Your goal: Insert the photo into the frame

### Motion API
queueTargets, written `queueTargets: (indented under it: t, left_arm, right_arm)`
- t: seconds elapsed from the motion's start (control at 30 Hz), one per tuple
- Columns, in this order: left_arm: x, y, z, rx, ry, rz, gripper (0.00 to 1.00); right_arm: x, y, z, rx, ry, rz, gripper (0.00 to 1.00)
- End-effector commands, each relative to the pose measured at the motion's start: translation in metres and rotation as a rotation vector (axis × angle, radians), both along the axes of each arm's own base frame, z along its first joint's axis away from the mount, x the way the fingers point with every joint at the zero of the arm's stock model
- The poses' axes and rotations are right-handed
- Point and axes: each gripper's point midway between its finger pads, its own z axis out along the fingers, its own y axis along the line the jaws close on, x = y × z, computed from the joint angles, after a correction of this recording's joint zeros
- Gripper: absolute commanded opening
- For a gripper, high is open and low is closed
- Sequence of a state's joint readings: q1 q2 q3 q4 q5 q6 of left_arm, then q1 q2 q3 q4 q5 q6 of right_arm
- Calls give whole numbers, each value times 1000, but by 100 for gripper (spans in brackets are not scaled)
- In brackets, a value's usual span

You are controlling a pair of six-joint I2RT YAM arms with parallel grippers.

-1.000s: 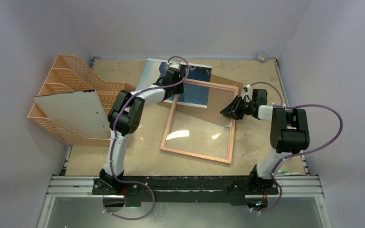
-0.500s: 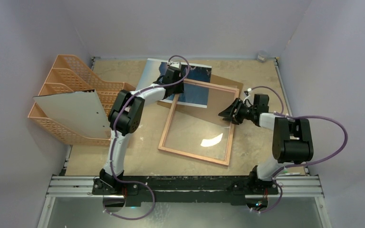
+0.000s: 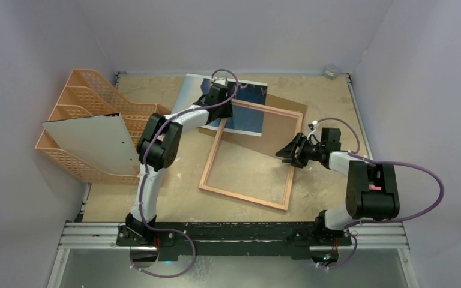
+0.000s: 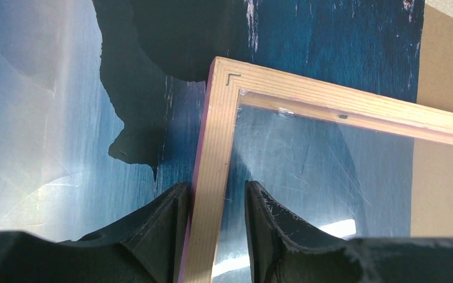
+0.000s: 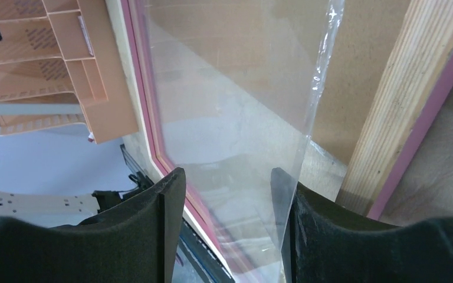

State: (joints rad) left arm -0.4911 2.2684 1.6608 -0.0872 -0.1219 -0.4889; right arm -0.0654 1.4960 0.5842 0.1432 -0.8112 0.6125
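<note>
The frame [image 3: 245, 197] lies reverse up in the middle of the table, its far left corner over the photo [image 3: 249, 91], a print of dark sea and pale sky. My left gripper [image 3: 221, 110] is shut on the frame's left rail [image 4: 218, 141] near that corner, a finger on each side and the outer one against the pink edge. My right gripper [image 3: 283, 151] hangs open at the right rail [image 5: 401, 100]. A clear sheet [image 5: 230, 88] runs between its fingers, its edge beside the right finger [image 5: 307, 224].
A brown backing board [image 3: 282, 108] lies under the frame's far end. Orange file trays [image 3: 87, 90] stand at the left with a greyish-white sheet [image 3: 90, 141] leaning on them. A small round object [image 3: 332, 71] sits in the back right corner. Walls close in on three sides.
My right gripper has opened and drawn back toward the near side along the right rail. The frame's near end has swung slightly left and the glare on the pane is gone.
</note>
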Motion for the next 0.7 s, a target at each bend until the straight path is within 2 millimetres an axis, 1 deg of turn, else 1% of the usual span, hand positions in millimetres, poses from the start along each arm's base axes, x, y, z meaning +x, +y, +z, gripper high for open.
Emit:
queueTargets:
  t: [0.0,0.07,0.23,0.27,0.3,0.33,0.43,0.5,0.57,0.67]
  left_arm:
    - [-29,8,-49,39,172,2,41]
    - [-29,8,-48,34,173,5,41]
    - [-28,6,-45,18,172,7,41]
    - [-28,5,-45,16,172,7,41]
    - [-28,5,-44,13,174,7,41]
    - [-28,5,-44,9,173,7,41]
    - [-27,5,-43,0,177,11,41]
    - [-27,6,-43,-5,179,13,41]
    - [-26,6,-42,-9,179,16,41]
    - [-25,6,-39,-15,176,15,41]
  right_arm:
    - [-18,6,5,21,-1,59,58]
    - [-22,8,6,30,-5,66,55]
    - [-27,12,9,52,-14,87,45]
    - [-27,12,10,49,-18,89,44]
    - [-28,12,9,47,-16,91,45]
    - [-29,13,9,45,-16,98,48]
    - [-34,19,7,32,-16,131,62]
    - [-39,26,5,33,-6,158,67]
    - [-45,31,1,26,17,184,67]
    - [-46,32,2,27,21,184,58]
